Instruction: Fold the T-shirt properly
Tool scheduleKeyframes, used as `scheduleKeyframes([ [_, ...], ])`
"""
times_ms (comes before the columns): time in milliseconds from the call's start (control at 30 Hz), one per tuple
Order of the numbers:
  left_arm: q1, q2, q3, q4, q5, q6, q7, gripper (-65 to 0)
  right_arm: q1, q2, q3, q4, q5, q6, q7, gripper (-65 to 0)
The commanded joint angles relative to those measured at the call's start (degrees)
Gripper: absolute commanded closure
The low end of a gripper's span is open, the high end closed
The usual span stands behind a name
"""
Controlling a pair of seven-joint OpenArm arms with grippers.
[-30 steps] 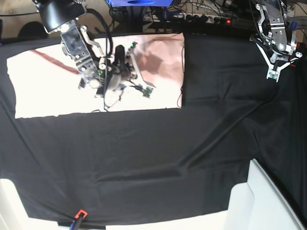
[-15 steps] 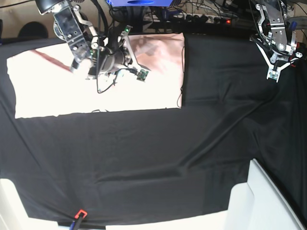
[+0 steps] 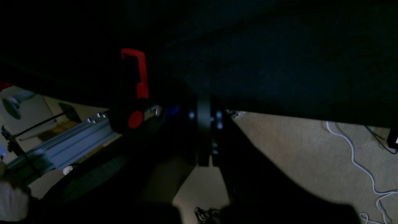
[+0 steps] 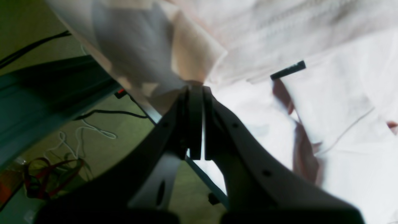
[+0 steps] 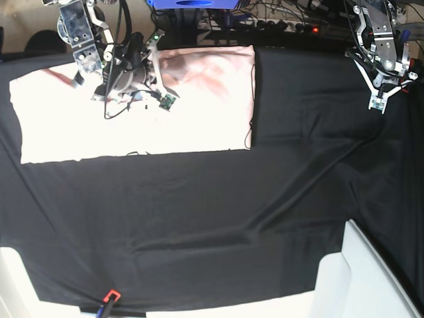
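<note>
The pale pink T-shirt [image 5: 132, 132] lies as a wide rectangle on the back left of the black table cloth [image 5: 212, 218]. My right gripper [image 5: 159, 69] is over the shirt's back edge. In the right wrist view its jaws [image 4: 196, 90] are shut, and a peak of thin pink fabric [image 4: 174, 56] is pinched at the tips and lifted above the table edge. My left gripper [image 5: 377, 101] hangs shut and empty over the cloth's back right corner. In the left wrist view the left gripper [image 3: 203, 133] is dark, with its jaws together.
A red clamp [image 3: 136, 77] grips the table edge near the left gripper. Cables [image 5: 278, 20] and a power strip run behind the table. White boxes [image 5: 364, 278] stand at the front right corner. A small red-and-blue item [image 5: 109, 297] sits at the front left edge.
My right arm has moved back and to the left, from the shirt's middle to its back edge, drawing the raised fold along. The left arm has not moved.
</note>
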Motion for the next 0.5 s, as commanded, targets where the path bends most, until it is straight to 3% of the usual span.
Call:
scheduleKeyframes([
  [0, -0.1, -0.9, -0.3, 0.7, 1.0, 0.3, -0.2, 0.0, -0.4, 0.6, 0.6, 1.2, 0.5, 0.1, 0.2, 0.0],
  [200, -0.1, -1.0, -0.4, 0.7, 1.0, 0.4, -0.2, 0.0, -1.8, 2.0, 0.4, 4.4, 0.5, 0.1, 0.1, 0.0],
  [333, -0.8, -0.7, -0.4, 0.7, 1.1, 0.4, -0.2, 0.0, 0.9, 1.9, 0.1, 9.0, 0.5, 0.1, -5.5, 0.0],
  [467, -1.2, -0.6, -0.3, 0.7, 1.1, 0.4, -0.1, 0.0, 5.4, 1.8, -4.5, 9.1, 0.5, 0.1, -7.8, 0.0],
])
